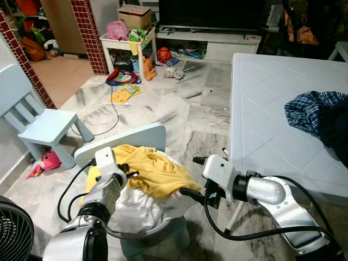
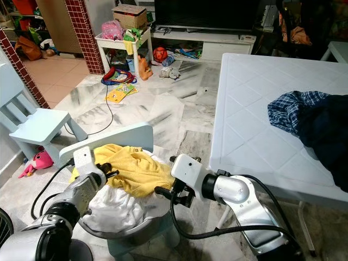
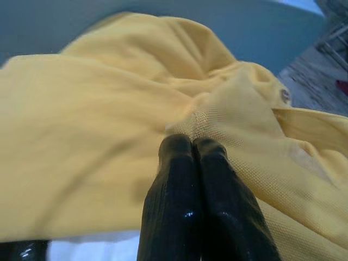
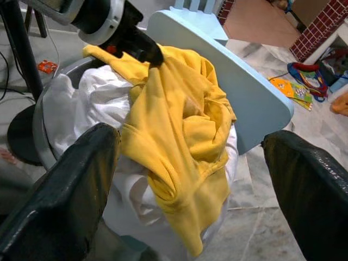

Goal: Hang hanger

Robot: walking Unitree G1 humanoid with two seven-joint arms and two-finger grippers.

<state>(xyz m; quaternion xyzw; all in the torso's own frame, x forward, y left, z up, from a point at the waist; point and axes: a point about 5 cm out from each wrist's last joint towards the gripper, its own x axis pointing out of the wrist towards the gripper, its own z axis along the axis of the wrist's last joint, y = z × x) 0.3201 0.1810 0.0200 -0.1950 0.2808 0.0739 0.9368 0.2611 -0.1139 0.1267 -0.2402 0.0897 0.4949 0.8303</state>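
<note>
The white tabletop takes up the right side of the scene, its near edge and left edge bare, with a dark blue plaid garment heaped toward its far right. Left of it lies an open stretch of marble floor, running back to a low TV cabinet and scattered toys. A pale blue child's chair stands at the far left. A second pale blue chair sits close in front of the robot, its backrest edge rising just behind a grey basket piled with white laundry.

The yellow shirt lies on top of that pile, draped toward the basket's right side and hanging over its rim. No hanger can be made out.

The right arm reaches in from the lower right, forearm bent across toward the basket, beside the tabletop's near corner. The right claw has its fingers spread wide apart, facing the hanging side of the shirt and touching nothing.

The left arm extends forward from the lower left, over the laundry. The left claw has its fingers pressed together, clamped on a pinch of the yellow shirt's fabric near the chair backrest.
</note>
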